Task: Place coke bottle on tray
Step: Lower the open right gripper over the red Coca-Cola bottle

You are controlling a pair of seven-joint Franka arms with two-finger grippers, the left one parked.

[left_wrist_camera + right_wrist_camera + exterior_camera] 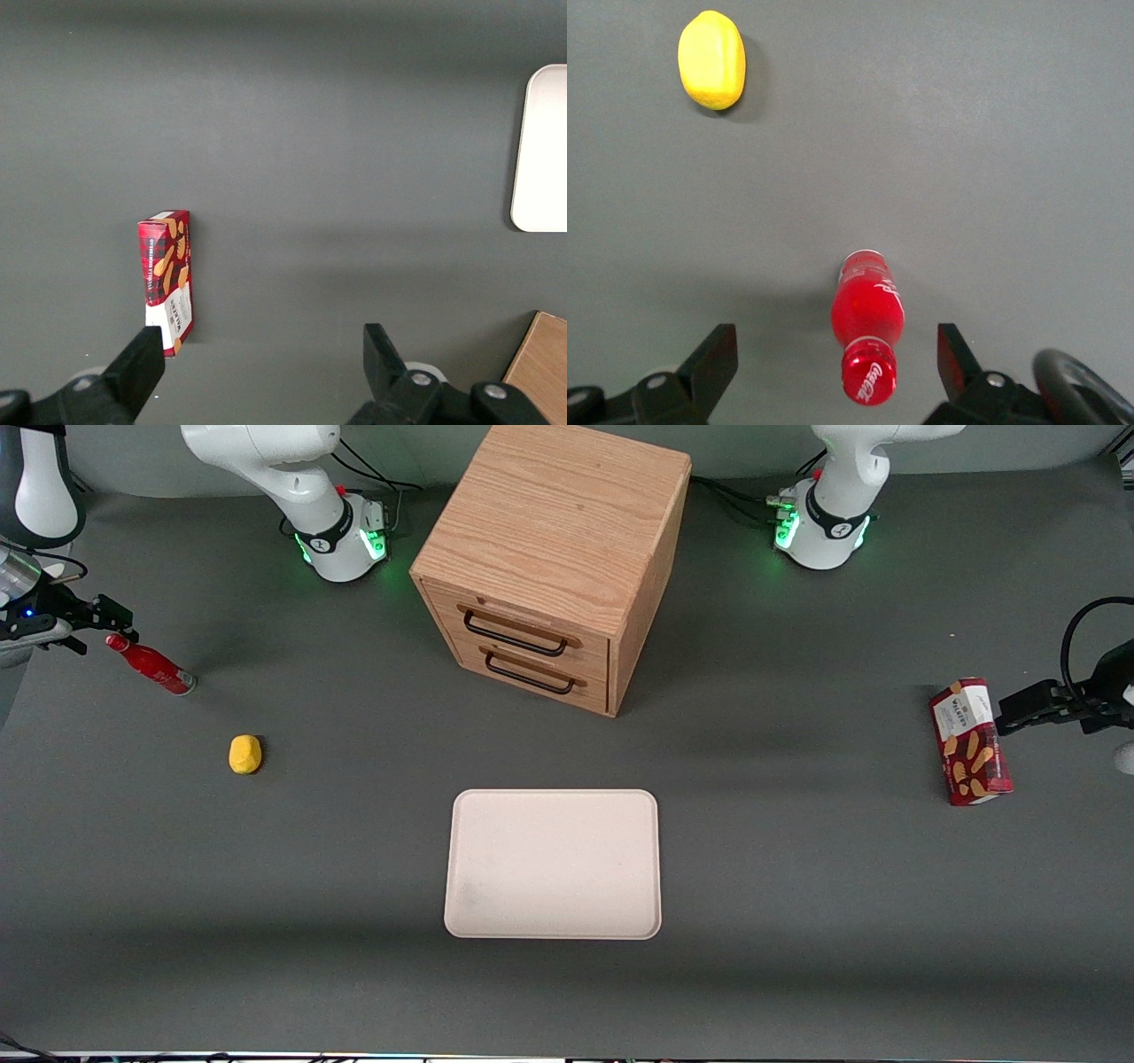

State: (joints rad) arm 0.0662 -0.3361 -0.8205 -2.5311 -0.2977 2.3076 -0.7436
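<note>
The coke bottle (149, 664) is small, slim and red with a red cap. It stands on the dark table toward the working arm's end. In the right wrist view the coke bottle (867, 314) points its cap at the camera. My right gripper (96, 627) is open just above the cap. In the right wrist view the gripper (834, 343) has one black finger (716, 347) on each side of the cap, well apart from it and not touching. The pale cream tray (554, 864) lies flat near the table's middle, nearer the front camera, with nothing on it.
A yellow lump (244, 754) lies near the bottle, nearer the front camera; it also shows in the right wrist view (711, 59). A wooden two-drawer cabinet (554, 558) stands at mid-table above the tray. A red snack box (970, 741) lies toward the parked arm's end.
</note>
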